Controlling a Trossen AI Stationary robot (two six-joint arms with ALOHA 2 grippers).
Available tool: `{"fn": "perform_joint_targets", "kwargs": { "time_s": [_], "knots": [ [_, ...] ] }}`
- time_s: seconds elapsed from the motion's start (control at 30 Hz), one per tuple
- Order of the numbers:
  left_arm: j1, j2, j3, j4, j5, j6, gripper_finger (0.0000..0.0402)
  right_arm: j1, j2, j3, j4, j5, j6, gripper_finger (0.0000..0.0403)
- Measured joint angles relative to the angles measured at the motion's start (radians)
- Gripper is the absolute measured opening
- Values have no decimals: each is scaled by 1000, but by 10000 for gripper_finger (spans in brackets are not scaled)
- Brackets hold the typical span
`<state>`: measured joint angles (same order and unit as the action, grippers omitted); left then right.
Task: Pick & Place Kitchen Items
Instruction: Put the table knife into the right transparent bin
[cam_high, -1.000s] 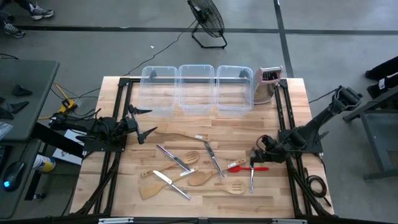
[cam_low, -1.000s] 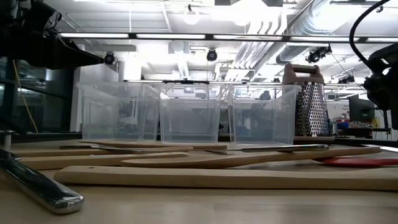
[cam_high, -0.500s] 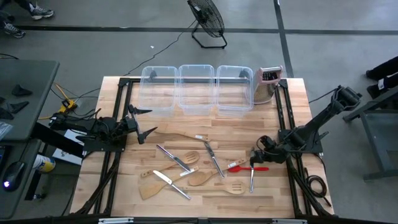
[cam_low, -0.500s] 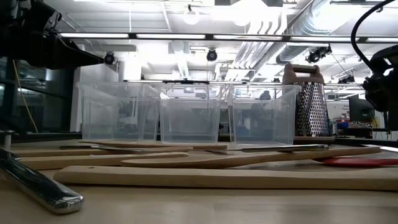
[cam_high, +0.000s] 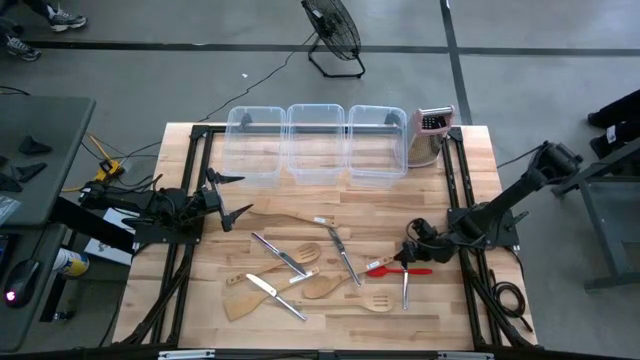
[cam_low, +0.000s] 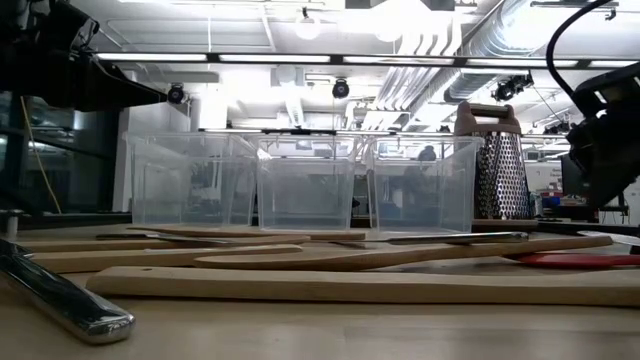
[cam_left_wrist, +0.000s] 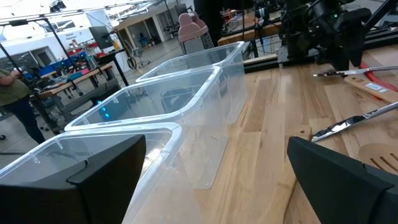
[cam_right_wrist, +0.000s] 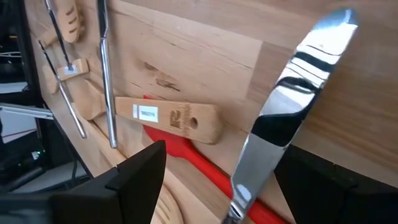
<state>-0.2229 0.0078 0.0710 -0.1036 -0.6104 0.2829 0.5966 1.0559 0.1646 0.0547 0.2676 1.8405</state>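
Left of the three clear tubs (cam_high: 316, 143), your left gripper (cam_high: 232, 197) waits with its jaws spread wide and empty, unmoved over the last second. In front of the tubs the kitchen items (cam_high: 300, 268) all lie on the table, none binned. Right of them, your right gripper (cam_high: 409, 250) has edged toward the red spatula (cam_high: 398, 268) and the knife (cam_right_wrist: 283, 118), jaws wide, so you're lining up a first pick.

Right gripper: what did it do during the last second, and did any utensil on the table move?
The right gripper moved a little further in over the table and sank toward the red spatula and the knife beside it. Its jaws are open and hold nothing. The left gripper stayed open at the table's left edge, and no utensil shifted.
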Motion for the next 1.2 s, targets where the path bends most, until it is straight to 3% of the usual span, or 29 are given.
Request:
{"fn": "perform_joint_targets", "kwargs": {
  "time_s": [0.27, 0.8, 1.2],
  "knots": [
    [0, 0, 0, 0, 0, 0, 388, -16, 60, 0, 36, 12, -18, 258],
    [0, 0, 0, 0, 0, 0, 388, -17, 65, -4, -1, -8, -39, 96],
    [0, 0, 0, 0, 0, 0, 388, -17, 66, -5, -5, -11, -39, 24]
  ]
}}
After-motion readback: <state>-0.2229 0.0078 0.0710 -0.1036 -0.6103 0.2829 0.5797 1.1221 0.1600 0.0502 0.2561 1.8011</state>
